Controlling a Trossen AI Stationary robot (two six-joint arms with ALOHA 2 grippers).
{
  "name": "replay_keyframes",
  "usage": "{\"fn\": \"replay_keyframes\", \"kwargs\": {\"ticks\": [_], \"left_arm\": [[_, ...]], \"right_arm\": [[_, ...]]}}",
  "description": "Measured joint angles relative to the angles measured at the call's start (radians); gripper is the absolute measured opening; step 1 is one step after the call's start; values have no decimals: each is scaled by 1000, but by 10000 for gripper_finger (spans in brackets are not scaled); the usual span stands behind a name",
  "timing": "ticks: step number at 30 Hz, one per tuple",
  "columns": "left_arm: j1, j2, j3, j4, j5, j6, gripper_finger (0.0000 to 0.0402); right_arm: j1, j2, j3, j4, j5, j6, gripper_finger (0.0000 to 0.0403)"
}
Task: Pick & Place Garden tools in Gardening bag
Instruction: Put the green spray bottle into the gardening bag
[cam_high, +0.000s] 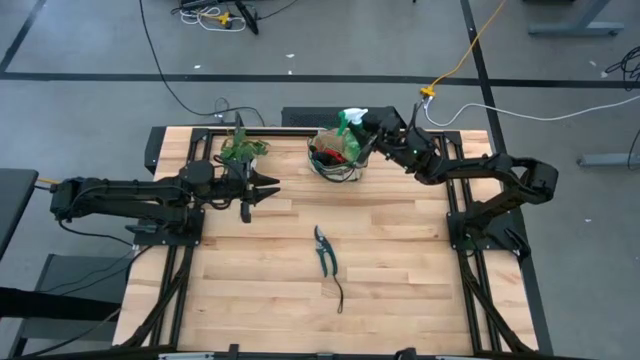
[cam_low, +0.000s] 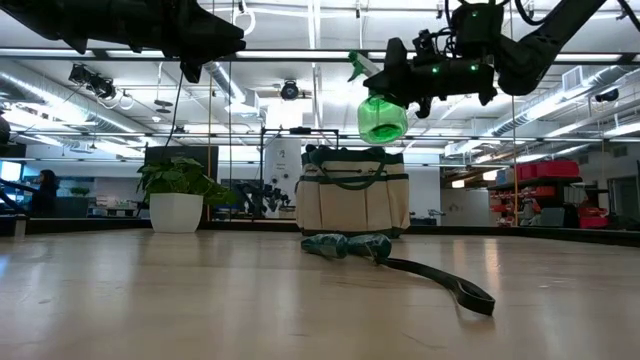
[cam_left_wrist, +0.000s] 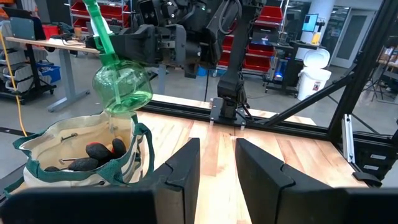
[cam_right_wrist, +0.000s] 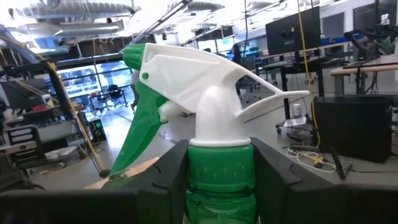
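Clamping the spray bottle (cam_right_wrist: 217, 168) above the gardening bag (cam_low: 352, 205), right gripper (cam_right_wrist: 219, 163); left gripper (cam_left_wrist: 216, 163) apart.

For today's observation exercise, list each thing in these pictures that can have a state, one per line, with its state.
Spray bottle: held in the air above the bag, clamped at the neck.
Right end effector: shut on the spray bottle.
Bag: upright, mouth open, dark items inside.
Pruning shears: lying flat on the table, not yet packed.
Left end effector: open, empty, beside the bag.
Potted plant: standing upright.
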Motion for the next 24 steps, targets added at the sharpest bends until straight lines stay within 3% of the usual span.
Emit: {"fn": "replay_keyframes", "kwargs": {"ticks": [14,24], "left_arm": [[0,0,0,0,0,0,108],[0,0,0,0,0,24,108]], "right_arm": [[-51,166,0,211,-30,70,131],[-78,262,0,258,-57,103,131]]}}
